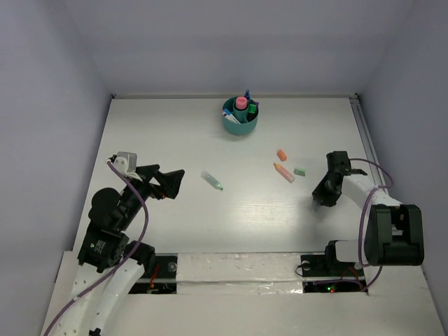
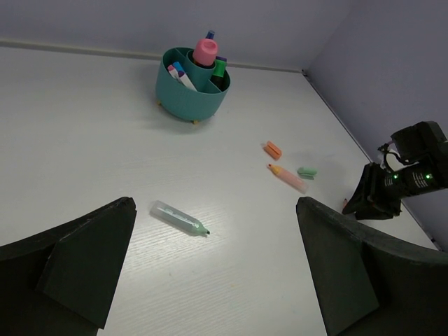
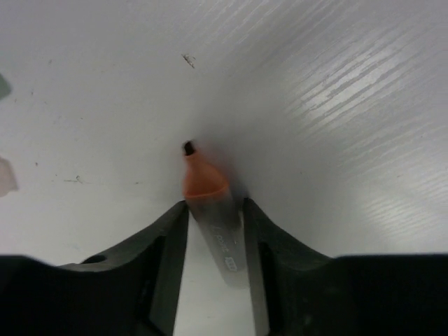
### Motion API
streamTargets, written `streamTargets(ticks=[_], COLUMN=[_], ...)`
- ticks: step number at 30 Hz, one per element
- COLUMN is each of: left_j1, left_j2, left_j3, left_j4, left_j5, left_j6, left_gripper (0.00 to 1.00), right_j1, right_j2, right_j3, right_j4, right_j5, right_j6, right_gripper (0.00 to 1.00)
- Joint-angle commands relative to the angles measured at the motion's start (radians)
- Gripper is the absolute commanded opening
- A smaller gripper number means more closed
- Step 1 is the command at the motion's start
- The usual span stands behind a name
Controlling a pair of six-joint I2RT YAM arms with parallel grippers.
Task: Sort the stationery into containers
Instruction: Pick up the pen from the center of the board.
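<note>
Right gripper (image 3: 215, 210) is at 4 o'clock on the table (image 1: 154, 133), its jaws closing around the clear barrel of an orange-tipped marker (image 3: 206, 183) whose tip touches the surface. Left gripper (image 1: 171, 183) at 9 o'clock has its jaws spread wide and holds nothing. Teal cup (image 1: 238, 130) at 12 o'clock holds a pink-capped bottle (image 1: 241, 104) and markers. Green-tipped marker (image 1: 212, 180) lies near centre. Orange cap (image 1: 281, 155), pink marker (image 1: 283, 172) and green piece (image 1: 299, 171) lie at 2 o'clock.

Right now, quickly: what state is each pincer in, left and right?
Left pincer: open, holding nothing.
Right pincer: partly open, closing around an orange-tipped marker.
</note>
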Motion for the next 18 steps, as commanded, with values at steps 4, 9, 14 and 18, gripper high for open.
streamTargets(ticks=[4,9,14,18], left_j1=[-0.016,-0.016,-0.016,-0.016], left_j2=[-0.011,-0.001,0.032,0.091], left_j3=[0.016,0.016,0.015,0.005], left_j4=[0.023,0.021,0.029,0.070], left_j5=[-0.018,-0.020,0.014,0.139], left_j6=[0.010,0.008,0.010,0.010], left_gripper=[0.99,0.99,0.99,0.99], right_j1=[-0.008,-0.008,-0.008,0.017], right_j2=[0.076,0.069,0.000,-0.123], right_j3=[0.005,0.003,-0.006,-0.015], right_j4=[-0.010,0.002,0.036,0.042], right_j5=[-0.069,-0.084,-0.130,-0.153], right_j6=[-0.016,-0.038,-0.079,-0.114], right_gripper=[0.28,0.15,0.06,0.04])
